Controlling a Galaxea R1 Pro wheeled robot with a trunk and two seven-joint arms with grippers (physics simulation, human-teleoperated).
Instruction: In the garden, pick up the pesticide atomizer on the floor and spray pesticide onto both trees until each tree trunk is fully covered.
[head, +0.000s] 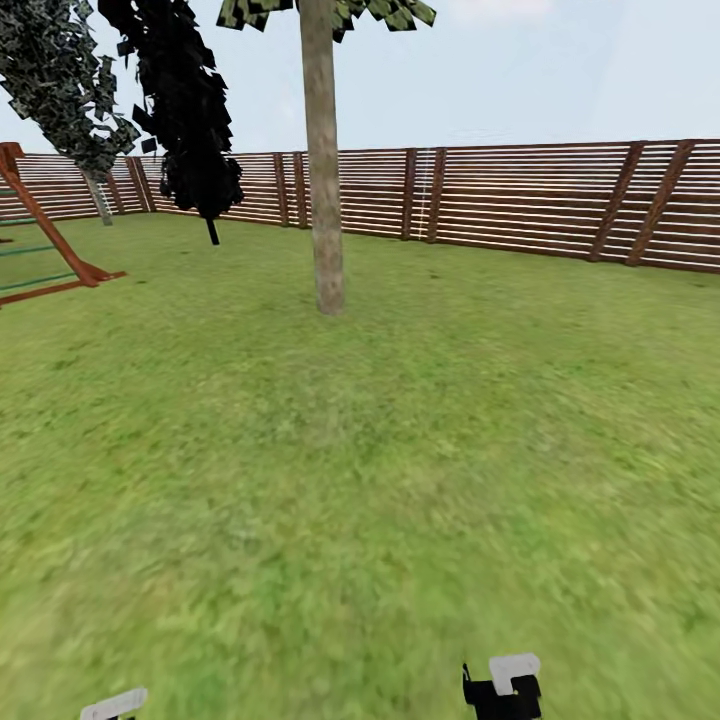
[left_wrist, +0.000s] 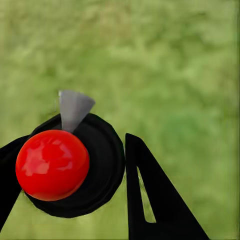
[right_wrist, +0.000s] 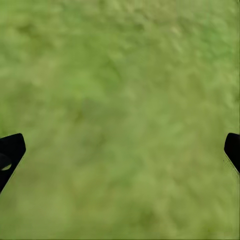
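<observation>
Green lawn (head: 400, 480) spreads out to the slatted wooden fence (head: 540, 195) at the garden's far edge. Against it, the left gripper (left_wrist: 75, 180) is clenched around the pesticide atomizer (left_wrist: 75, 165), seen from above as a red ball on a black body with a grey nozzle, while the right gripper (right_wrist: 120, 152) hangs released over bare grass. Pickup looks done; the tree trunk (head: 322, 160) ahead stands well apart and shows no white specks, so I judge that the spraying of both trees remains.

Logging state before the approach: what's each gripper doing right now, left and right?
Left gripper: shut on the pesticide atomizer, fingers either side of it.
Right gripper: open, nothing between the fingers, only grass.
</observation>
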